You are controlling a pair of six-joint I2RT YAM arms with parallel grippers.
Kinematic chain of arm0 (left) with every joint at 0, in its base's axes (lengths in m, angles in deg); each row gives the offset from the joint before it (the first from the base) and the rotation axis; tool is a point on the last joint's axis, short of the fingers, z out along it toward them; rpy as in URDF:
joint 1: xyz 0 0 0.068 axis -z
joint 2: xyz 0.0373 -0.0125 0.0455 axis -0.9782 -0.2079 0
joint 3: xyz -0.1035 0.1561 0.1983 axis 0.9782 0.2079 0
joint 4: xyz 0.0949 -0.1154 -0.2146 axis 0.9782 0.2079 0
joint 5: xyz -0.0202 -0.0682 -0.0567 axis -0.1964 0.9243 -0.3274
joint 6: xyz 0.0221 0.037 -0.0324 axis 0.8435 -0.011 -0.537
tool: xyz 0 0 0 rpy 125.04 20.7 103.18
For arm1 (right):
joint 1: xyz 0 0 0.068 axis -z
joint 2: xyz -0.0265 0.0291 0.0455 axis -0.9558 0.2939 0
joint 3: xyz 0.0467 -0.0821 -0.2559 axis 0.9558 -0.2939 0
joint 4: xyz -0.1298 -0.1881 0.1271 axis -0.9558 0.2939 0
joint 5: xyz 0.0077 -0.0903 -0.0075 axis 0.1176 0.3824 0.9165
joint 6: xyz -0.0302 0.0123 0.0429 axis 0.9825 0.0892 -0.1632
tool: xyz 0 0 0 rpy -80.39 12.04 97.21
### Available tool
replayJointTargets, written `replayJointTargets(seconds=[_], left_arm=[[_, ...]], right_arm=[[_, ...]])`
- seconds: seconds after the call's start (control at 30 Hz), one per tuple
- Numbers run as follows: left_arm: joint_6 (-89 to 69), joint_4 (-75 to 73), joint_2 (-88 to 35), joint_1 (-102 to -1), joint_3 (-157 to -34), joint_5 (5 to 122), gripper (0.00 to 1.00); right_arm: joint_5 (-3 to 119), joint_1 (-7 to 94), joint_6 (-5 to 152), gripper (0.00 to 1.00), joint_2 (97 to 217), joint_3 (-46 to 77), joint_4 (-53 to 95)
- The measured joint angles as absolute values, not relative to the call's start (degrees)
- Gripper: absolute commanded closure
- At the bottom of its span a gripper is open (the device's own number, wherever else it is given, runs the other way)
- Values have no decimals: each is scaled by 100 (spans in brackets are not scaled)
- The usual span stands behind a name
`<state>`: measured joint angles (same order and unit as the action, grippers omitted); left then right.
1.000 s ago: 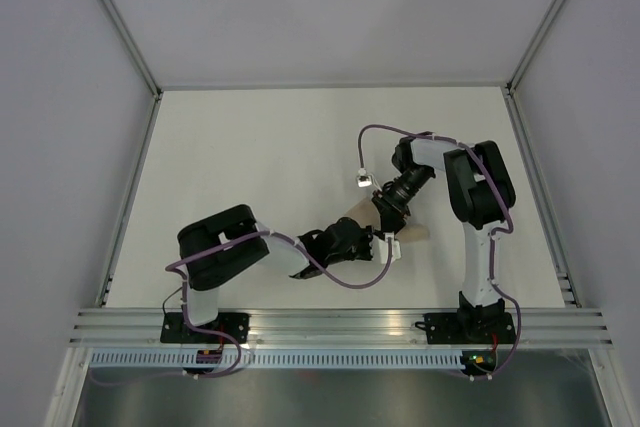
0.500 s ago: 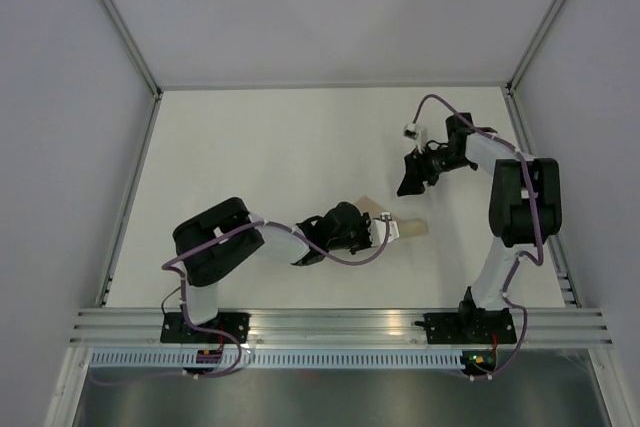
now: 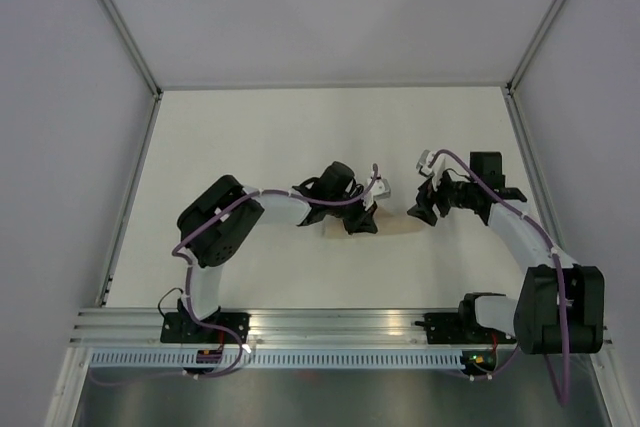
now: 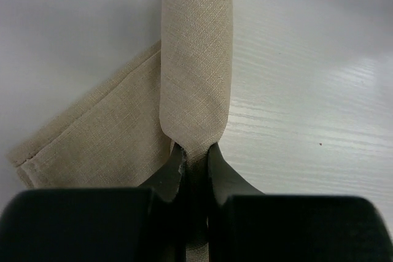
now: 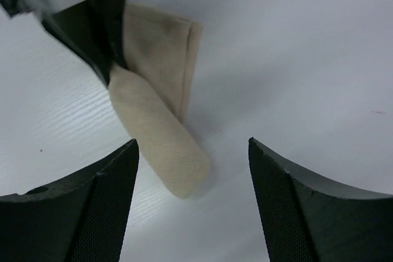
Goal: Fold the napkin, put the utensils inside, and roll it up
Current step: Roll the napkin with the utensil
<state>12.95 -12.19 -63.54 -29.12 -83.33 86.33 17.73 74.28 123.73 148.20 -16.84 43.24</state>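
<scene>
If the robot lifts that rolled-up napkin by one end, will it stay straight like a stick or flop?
Probably droop: the napkin is soft woven cloth, pinched near its middle by the left gripper. Its roll looks loose, with a flat flap beside it, so it may unroll. Probably light too, being thin.

A plain beige napkin (image 4: 196, 59) lies rolled into a narrow tube on the white table (image 3: 250, 147), with a flat folded flap spreading from beneath one side. The middle of the roll is pinched between the fingers (image 4: 227, 179) of the left gripper (image 4: 195, 153).
</scene>
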Motion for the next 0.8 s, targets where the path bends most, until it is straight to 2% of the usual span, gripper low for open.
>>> replayJointTargets(seconds=[0.33, 0.8], left_arm=[[615, -122, -7290, -3565, -9526, 10543, 98], [370, 786, -7950, -3738, -10333, 11572, 96]], right_arm=[[2980, 5688, 13295, 18, 13559, -3470, 3471], [4296, 4346, 13625, 19, 14258, -3763, 2081]])
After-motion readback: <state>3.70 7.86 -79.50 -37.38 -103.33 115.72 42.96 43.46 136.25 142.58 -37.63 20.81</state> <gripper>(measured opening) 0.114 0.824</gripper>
